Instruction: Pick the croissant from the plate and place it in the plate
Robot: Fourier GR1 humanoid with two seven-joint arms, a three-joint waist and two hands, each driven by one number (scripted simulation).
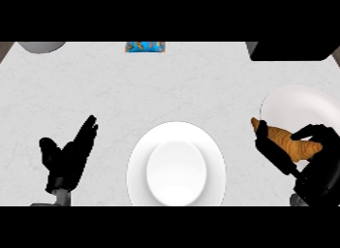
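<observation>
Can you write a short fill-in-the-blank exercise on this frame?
1. The right hand is curled round the golden-brown ____.
2. The left hand holds ____, fingers straight.
3. The white oval plate in the centre carries ____.
4. The second white plate lies to the robot's ____.

Missing words: croissant; nothing; nothing; right.

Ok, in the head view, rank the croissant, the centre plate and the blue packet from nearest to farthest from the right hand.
1. croissant: held in the right hand, at the right.
2. centre plate: to the hand's left, near the lower edge.
3. blue packet: far edge of the counter, top middle.
</observation>
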